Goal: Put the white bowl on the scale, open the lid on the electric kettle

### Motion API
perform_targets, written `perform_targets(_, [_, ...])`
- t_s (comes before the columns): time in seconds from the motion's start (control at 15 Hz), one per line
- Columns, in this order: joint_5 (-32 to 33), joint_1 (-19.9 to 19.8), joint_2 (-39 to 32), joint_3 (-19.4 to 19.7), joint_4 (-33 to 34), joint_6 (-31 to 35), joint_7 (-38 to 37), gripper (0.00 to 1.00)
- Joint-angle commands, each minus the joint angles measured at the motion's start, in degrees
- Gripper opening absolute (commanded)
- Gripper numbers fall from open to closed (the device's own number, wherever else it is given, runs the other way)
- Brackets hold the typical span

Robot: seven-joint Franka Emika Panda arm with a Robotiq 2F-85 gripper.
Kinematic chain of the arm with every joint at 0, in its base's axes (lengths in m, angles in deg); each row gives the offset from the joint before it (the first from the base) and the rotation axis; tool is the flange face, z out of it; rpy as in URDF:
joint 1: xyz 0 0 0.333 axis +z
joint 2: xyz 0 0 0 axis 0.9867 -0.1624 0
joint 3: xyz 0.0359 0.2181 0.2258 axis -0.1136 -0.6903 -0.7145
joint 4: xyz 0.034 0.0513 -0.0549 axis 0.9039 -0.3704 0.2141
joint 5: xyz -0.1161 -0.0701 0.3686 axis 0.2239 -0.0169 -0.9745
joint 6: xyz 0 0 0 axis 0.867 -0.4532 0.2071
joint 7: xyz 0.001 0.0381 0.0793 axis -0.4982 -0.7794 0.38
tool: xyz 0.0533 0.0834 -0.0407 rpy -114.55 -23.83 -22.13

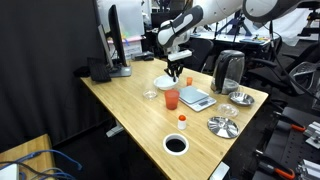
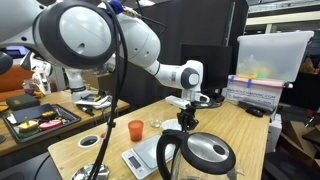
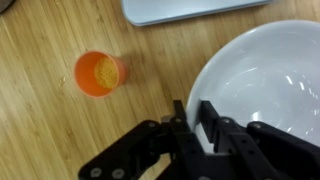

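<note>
We count one bowl, two cups, one scale, one kettle with one lid, and several other round dishes.

Nearest to us is the black two-finger gripper [image 3: 193, 108]. Its fingers are drawn close together with the rim of the shallow round white bowl [image 3: 265, 70] between them, so it grasps the bowl at the edge. The bowl is plain and glossy inside, with soft reflections, and it spreads to one side of the fingers. It rests on the light wooden table [image 1: 130, 110].

On the opposite side of the fingers, a little apart, stands the small orange plastic cup [image 3: 99, 73], upright. Ahead of the fingertips lies the low flat grey-silver scale [image 3: 190, 8], near the bowl but apart from it.

Beyond the scale from the gripper stands the tall dark-and-steel electric kettle [image 1: 229, 70], and its round greyish lid [image 2: 210, 152] lies on its mouth.

Farther from the gripper, toward the table's edge, lie the shiny ribbed metal plate [image 1: 222, 125] and the white-rimmed round hole in the table with black inside [image 1: 176, 144].
</note>
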Motion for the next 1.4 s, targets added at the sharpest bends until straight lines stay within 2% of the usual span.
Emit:
perform_targets(0.0, [0.17,-0.61,-1.44,-0.15,2.60,-2.13,-0.20,0.05])
perform_targets(0.6, [-1.30,-1.28,-0.58,-1.39,3.72,-3.59,0.04,0.04])
perform_targets(1.33, [-6.41,-2.47,1.13,-1.90,6.45,-3.53,0.28,0.02])
